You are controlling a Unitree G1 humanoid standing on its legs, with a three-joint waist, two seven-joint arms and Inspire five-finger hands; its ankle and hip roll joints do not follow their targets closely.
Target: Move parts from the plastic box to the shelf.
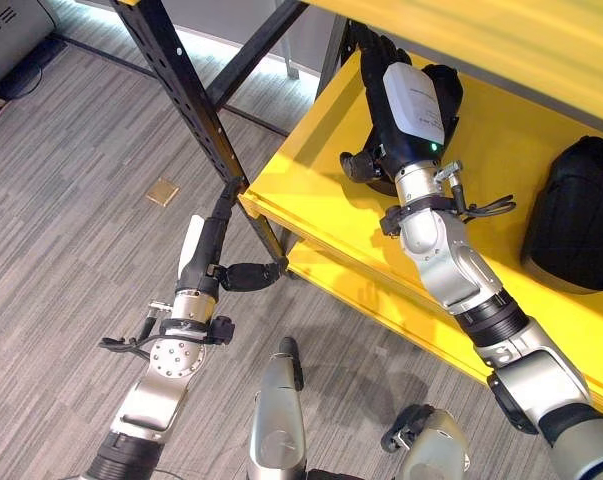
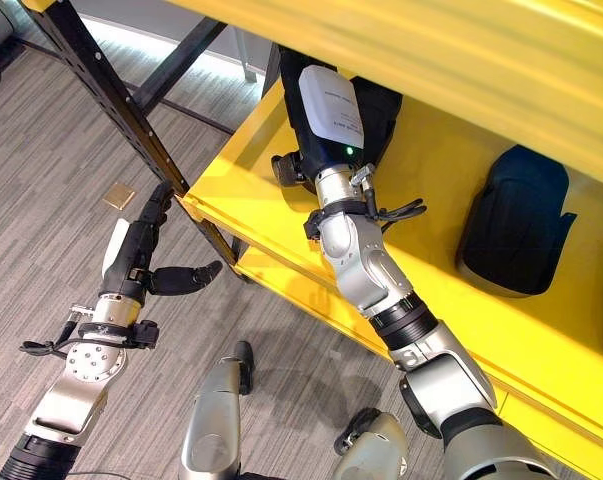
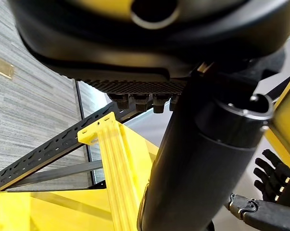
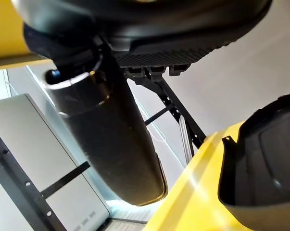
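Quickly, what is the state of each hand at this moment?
Left hand: open, fingers straight, holding nothing, by the shelf corner.
Right hand: open over a black part on the shelf, not gripping it.

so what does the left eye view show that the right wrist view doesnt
Left eye view alone: the left hand by the black upright at the shelf's corner, a small tan square on the floor, and a second black part lying further along the yellow shelf.

Right wrist view alone: the underside of the right hand with its thumb up close.

Both: the yellow shelf and the black part beside the right hand.
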